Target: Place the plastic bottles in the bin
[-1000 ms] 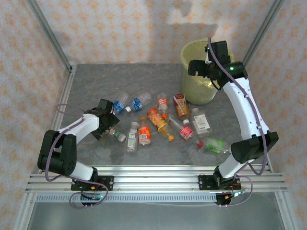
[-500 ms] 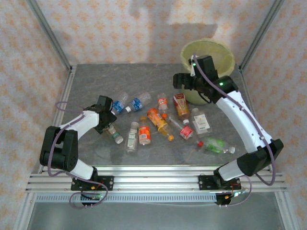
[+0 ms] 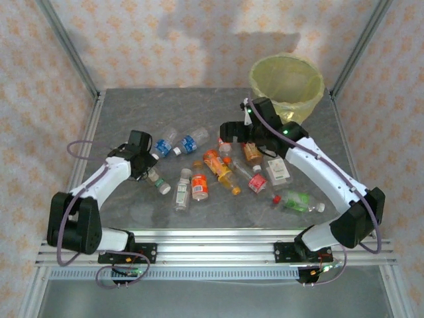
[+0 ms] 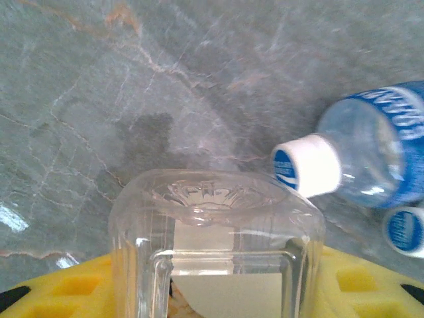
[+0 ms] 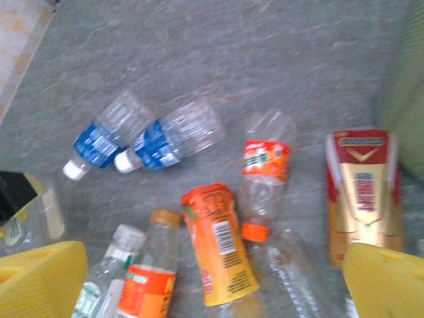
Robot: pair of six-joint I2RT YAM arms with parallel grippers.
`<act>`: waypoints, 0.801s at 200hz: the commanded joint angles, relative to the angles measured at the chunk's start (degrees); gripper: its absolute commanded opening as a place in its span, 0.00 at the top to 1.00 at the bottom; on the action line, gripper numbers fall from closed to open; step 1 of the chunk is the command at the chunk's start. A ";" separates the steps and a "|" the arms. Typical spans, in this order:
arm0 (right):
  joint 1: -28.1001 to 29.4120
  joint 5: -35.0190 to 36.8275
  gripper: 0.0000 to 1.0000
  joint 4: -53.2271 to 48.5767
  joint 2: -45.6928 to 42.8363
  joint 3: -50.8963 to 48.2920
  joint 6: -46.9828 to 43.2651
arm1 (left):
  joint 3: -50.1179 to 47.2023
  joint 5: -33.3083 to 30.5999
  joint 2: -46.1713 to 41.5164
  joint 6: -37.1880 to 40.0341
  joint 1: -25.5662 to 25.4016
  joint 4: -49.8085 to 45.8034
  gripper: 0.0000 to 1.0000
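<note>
Several plastic bottles lie across the grey table. My left gripper (image 3: pixel 152 174) (image 4: pixel 212 295) is closing on a clear bottle (image 3: pixel 159 184) (image 4: pixel 215 218), whose square base sits between the yellow pads (image 4: pixel 59 291). Two blue-labelled bottles (image 3: pixel 164 146) (image 4: pixel 374 156) lie just beyond it. My right gripper (image 3: pixel 228 130) (image 5: pixel 212 285) hangs open above the middle cluster, over an orange bottle (image 5: pixel 220 248) (image 3: pixel 217 163) and a clear orange-labelled one (image 5: pixel 265 169). A red-and-gold bottle (image 5: pixel 363 192) (image 3: pixel 252 152) lies to their right. The pale yellow bin (image 3: pixel 265 93) stands at the back right.
More bottles lie nearer the front: an orange-labelled one (image 3: pixel 199 188), a clear one (image 3: pixel 182 195), a white-labelled square one (image 3: pixel 277 171), a red-labelled one (image 3: pixel 256 181) and a green one (image 3: pixel 297 201). Metal frame posts flank the table, and a rail (image 3: pixel 212 248) runs along its near edge.
My left gripper is closing on the clear bottle. The right arm has swung away from over the bin, leftwards and down over the middle bottles, still open.
</note>
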 commanded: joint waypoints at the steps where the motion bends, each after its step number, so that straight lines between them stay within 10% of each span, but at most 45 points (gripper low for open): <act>1: 1.82 -6.06 0.01 7.09 -0.89 -2.22 2.64 | 3.66 0.28 -4.72 0.09 0.39 -4.82 0.46; 160: 11.77 -22.54 0.05 23.27 12.92 2.24 7.21 | 24.92 7.01 -1.42 3.07 -6.30 -0.42 0.47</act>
